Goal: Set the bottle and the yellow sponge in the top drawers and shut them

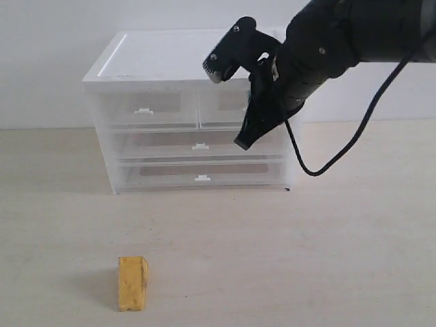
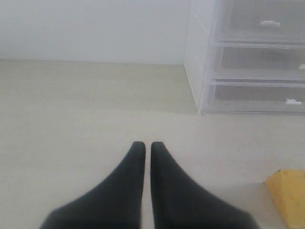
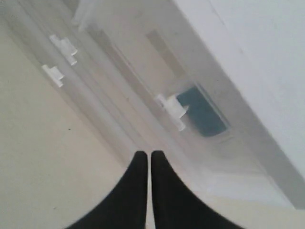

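Small teal cylindrical bottle (image 3: 202, 113) sits inside the right of the two clear plastic top drawers (image 1: 146, 105). Yellow-orange porous foam sponge (image 1: 133, 283) stands on the pale worktop (image 1: 306, 259), well apart from them. The right gripper (image 1: 243, 143) hangs before that drawer, jaws narrow, empty. The left gripper (image 2: 143, 145) near sponge, jaws narrow, empty.

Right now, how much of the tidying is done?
About halfway. Done: the bottle sits inside the top right drawer, which looks pushed in. In hand: nothing. The right pincer is shut in front of that drawer, and the left pincer is shut and empty. Left: the yellow sponge lies on the table, and the top left drawer looks closed.
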Controlling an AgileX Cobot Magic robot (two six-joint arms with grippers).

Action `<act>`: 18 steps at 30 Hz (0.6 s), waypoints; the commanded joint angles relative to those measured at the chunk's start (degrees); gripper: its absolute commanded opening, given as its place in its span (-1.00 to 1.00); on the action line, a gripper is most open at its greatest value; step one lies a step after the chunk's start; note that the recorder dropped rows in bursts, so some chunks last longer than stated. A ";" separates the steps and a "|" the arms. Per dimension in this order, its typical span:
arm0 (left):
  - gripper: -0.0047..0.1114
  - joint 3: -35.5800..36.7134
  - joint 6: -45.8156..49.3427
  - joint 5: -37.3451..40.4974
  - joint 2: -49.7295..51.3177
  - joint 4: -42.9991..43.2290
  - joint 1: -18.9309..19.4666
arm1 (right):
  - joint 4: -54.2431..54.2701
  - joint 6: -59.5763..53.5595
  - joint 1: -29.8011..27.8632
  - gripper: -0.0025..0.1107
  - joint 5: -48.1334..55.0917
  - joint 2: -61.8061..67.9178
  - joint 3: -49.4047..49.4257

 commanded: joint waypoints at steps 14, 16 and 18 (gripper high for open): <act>-0.85 0.23 0.36 0.05 -0.15 -0.35 0.22 | 25.68 7.57 -19.84 -0.96 -15.80 -15.84 21.08; -0.85 0.23 0.36 0.05 -0.15 -0.35 0.22 | 25.68 8.64 -20.16 -0.96 -21.20 -19.20 25.70; -0.85 0.23 0.36 0.05 -0.15 -0.35 0.22 | 25.68 9.03 -20.16 -0.96 -26.39 -22.77 30.07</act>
